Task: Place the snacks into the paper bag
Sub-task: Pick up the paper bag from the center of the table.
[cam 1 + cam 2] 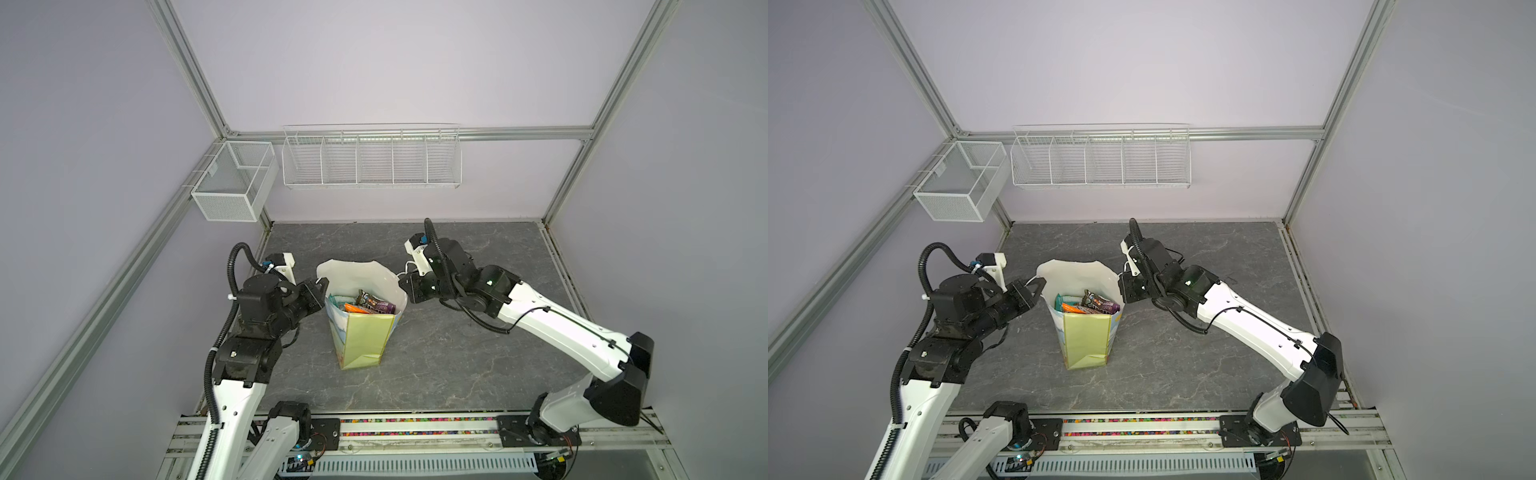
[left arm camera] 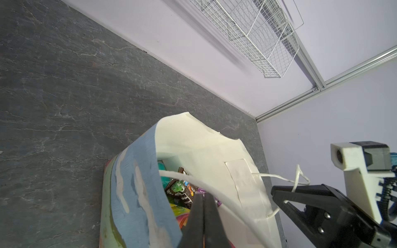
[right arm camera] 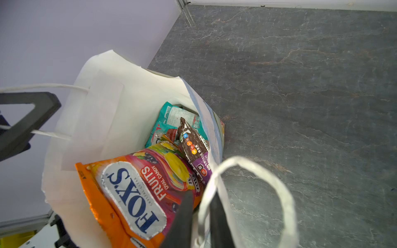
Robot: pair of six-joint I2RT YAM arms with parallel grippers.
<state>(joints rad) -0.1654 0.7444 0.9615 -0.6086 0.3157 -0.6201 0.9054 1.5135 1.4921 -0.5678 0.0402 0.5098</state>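
The paper bag (image 1: 361, 340) stood upright, snacks (image 1: 368, 306) inside it. The left gripper (image 1: 321, 286) was clamped on its cord handle (image 3: 64, 86), the right gripper (image 1: 402, 281) on the opposite cord handle (image 3: 238, 160). The thin paper looked light and floppy; both cords seemed the safest hold.

Mesh basket (image 1: 232, 183) beside divided wire rack (image 1: 370, 160), apparently wall-mounted.

Left arm (image 1: 237, 399), right arm (image 1: 557, 328): white shells, black joints, corrugated black cables (image 1: 230, 270).
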